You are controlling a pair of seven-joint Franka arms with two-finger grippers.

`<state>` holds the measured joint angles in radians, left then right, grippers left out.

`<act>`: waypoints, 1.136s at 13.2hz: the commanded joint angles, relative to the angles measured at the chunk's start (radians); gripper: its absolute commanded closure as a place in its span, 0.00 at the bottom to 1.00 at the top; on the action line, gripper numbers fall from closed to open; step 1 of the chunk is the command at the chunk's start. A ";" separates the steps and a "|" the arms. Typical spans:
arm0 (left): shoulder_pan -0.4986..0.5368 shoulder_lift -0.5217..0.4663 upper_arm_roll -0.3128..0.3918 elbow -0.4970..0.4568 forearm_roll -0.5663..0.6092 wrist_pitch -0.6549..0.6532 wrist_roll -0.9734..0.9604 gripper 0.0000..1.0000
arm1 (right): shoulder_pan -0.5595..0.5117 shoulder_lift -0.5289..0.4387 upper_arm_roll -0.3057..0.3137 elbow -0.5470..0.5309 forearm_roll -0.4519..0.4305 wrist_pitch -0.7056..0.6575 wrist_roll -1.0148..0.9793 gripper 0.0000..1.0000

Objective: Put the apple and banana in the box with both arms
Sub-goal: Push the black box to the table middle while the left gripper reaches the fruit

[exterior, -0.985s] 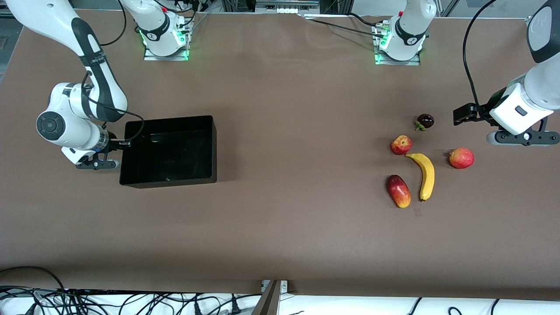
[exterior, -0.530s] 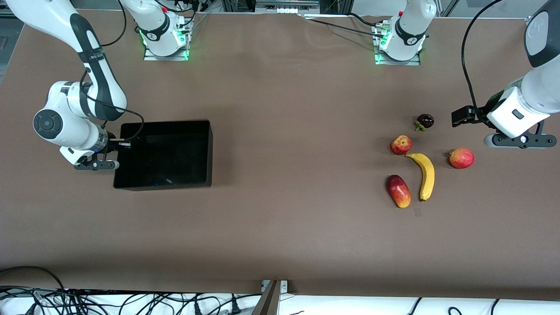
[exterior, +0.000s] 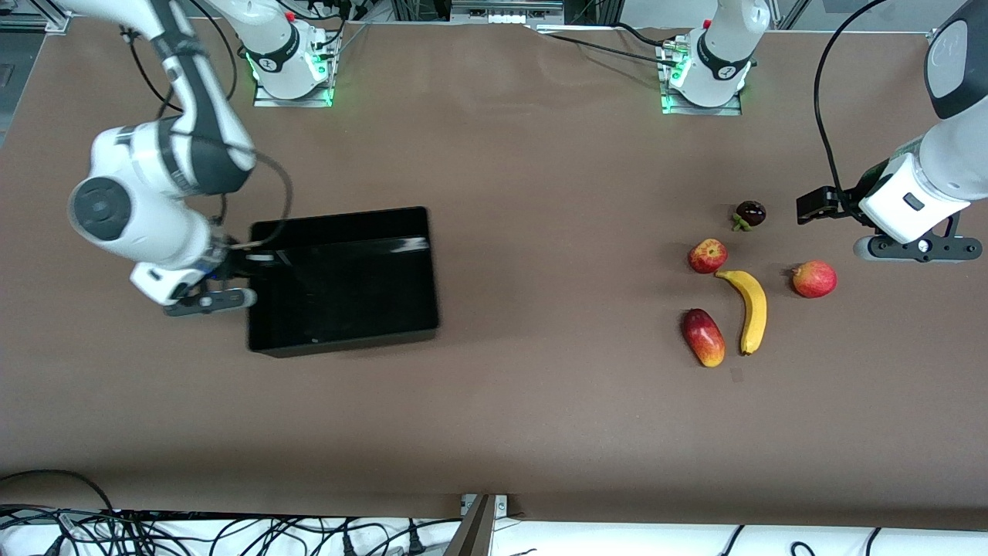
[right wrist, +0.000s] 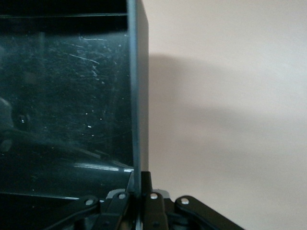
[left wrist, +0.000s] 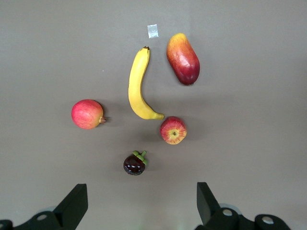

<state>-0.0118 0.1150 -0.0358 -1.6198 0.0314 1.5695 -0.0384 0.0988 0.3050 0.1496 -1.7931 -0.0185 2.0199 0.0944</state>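
My right gripper [exterior: 245, 266] is shut on the end wall of the black box [exterior: 340, 218], at the right arm's end of the table. In the right wrist view the thin wall [right wrist: 136, 96] runs between the shut fingers of that gripper [right wrist: 139, 179]. The box holds no fruit. My left gripper [exterior: 918, 247] is open and empty in the air by the fruits; in its wrist view it [left wrist: 141, 199] hangs wide apart. The apple [exterior: 708, 255] [left wrist: 173, 130] lies beside one tip of the banana [exterior: 751, 309] [left wrist: 136, 84].
A red-orange round fruit [exterior: 814, 279] [left wrist: 87, 114], a red-yellow mango-like fruit [exterior: 703, 337] [left wrist: 183, 58] and a dark purple fruit with a green stalk [exterior: 750, 213] [left wrist: 135, 163] lie round the apple and banana. Both arm bases [exterior: 289, 69] stand along the table's edge farthest from the front camera.
My right gripper has carried the box toward the middle of the table; the box now looks larger and tilted. The left gripper has barely moved. The fruits lie as before.
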 commanded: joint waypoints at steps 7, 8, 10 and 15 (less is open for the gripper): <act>-0.001 0.009 0.002 0.012 -0.007 -0.003 0.000 0.00 | 0.471 0.323 0.002 0.347 0.126 0.019 0.554 1.00; -0.001 0.012 0.002 0.011 -0.007 -0.003 0.000 0.00 | 0.510 0.377 0.002 0.400 0.123 0.045 0.605 1.00; -0.001 0.029 0.002 0.006 -0.007 -0.003 0.000 0.00 | 0.565 0.456 0.001 0.451 0.124 0.161 0.704 1.00; 0.004 0.081 0.001 -0.079 -0.008 0.067 0.077 0.00 | 0.628 0.548 -0.005 0.506 0.117 0.276 0.792 1.00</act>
<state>-0.0103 0.1952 -0.0356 -1.6433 0.0314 1.5797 0.0040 0.7089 0.8354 0.1545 -1.3376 0.0840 2.2814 0.8670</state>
